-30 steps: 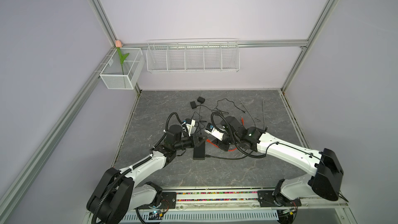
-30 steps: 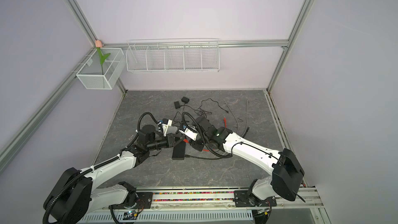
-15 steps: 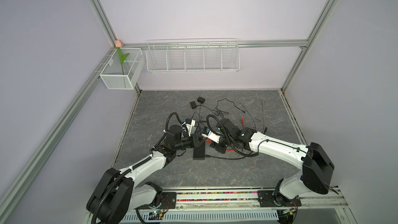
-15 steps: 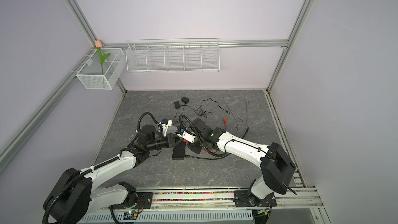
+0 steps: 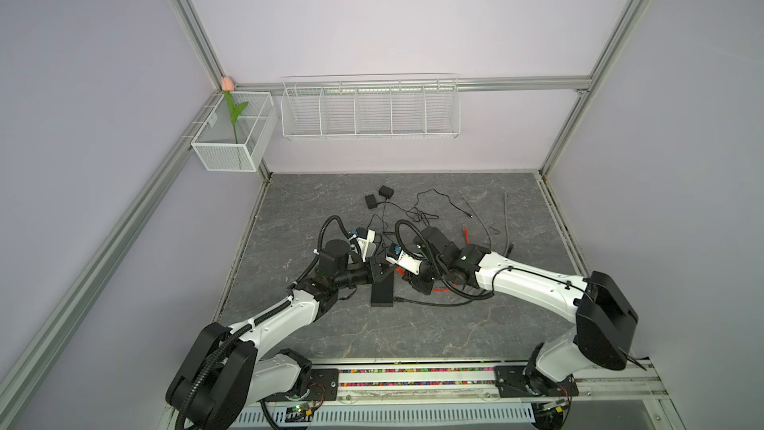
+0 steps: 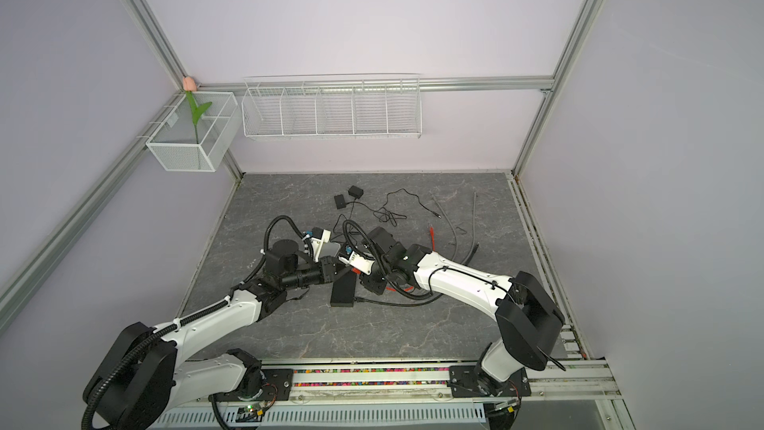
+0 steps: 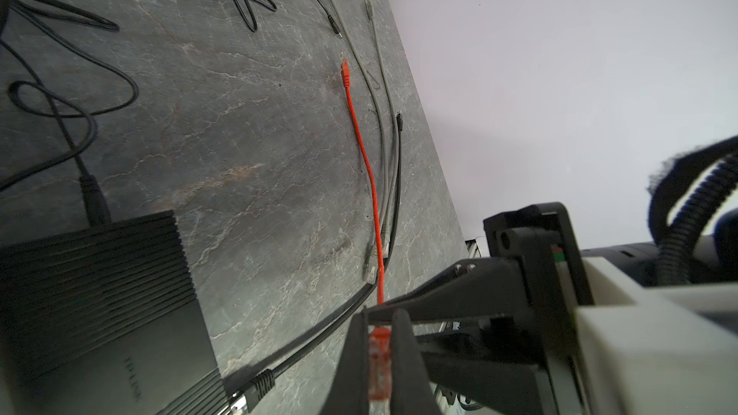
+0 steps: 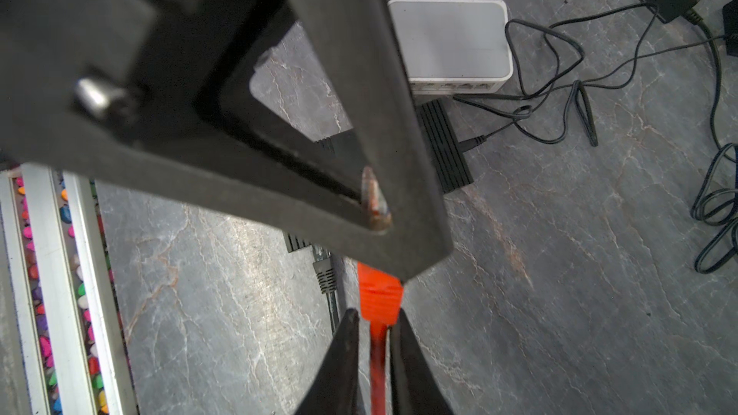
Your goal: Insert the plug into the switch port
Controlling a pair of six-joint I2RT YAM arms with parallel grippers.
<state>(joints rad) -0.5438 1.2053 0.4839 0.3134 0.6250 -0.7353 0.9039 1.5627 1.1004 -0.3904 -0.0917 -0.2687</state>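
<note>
**Right gripper closes in behind the plug for a second hold**

Over the last second the right gripper (image 5: 529,283), already beside the left one, comes down a little. Its jaws narrow as it comes. The left arm (image 5: 289,312) does not move in that time.

The left gripper (image 7: 379,321) is clamped tight on the orange plug (image 7: 377,365), whose clear tip pokes out past the fingertips in the right wrist view. The right gripper (image 8: 376,319) now straddles the orange cable (image 7: 361,141) just behind the plug's boot. A thin gap still shows beside the cable, so it is nearly closed but, as far as I can judge, not yet pinching.

This looks like a regrasp or handover, steadying the cable so the plug can be aimed. The plug hangs well above the table beside the black switch (image 5: 382,289) and is in no port yet. A black cable (image 7: 255,387) already sits in that switch's near end. A white switch (image 8: 451,41) lies just beyond the black one.

Both arms reach out over the table. The left arm reaches from the near left with its forearm almost level and its gripper pointing right. The right arm bends at the elbow, its wrist turned back toward the left.
</note>
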